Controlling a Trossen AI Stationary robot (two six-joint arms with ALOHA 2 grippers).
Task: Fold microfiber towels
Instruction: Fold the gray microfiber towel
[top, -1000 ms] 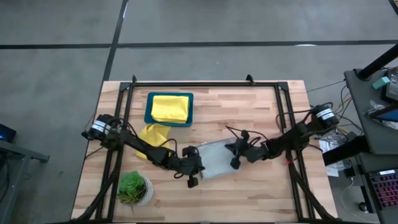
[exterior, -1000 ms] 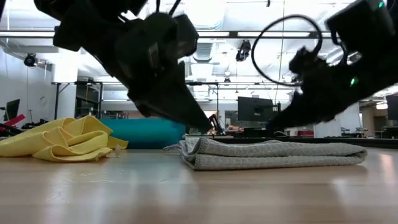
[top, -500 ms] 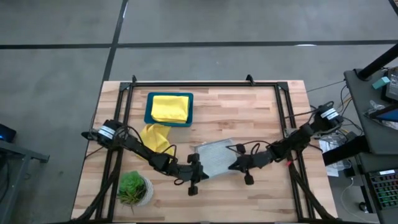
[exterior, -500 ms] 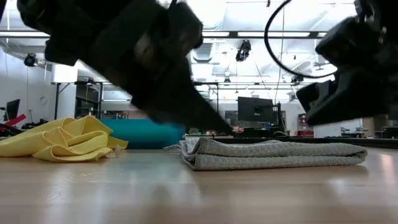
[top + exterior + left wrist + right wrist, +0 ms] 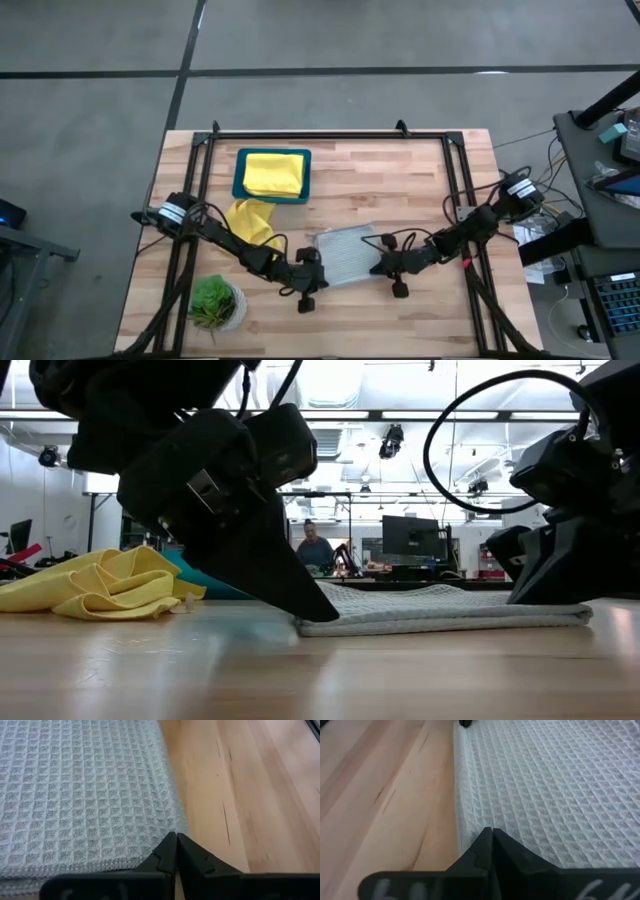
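The grey towel [image 5: 346, 254] lies folded mid-desk [image 5: 400, 190], soft, light and limp; take it by its corners. Left claw [image 5: 307, 291] and right claw [image 5: 394, 280], both pressed together, rest at its near corners

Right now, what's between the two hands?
The pale grey towel, lying flat on the table. In the high view the left hand sits at one edge and the right hand at the opposite edge, both shut at the cloth.
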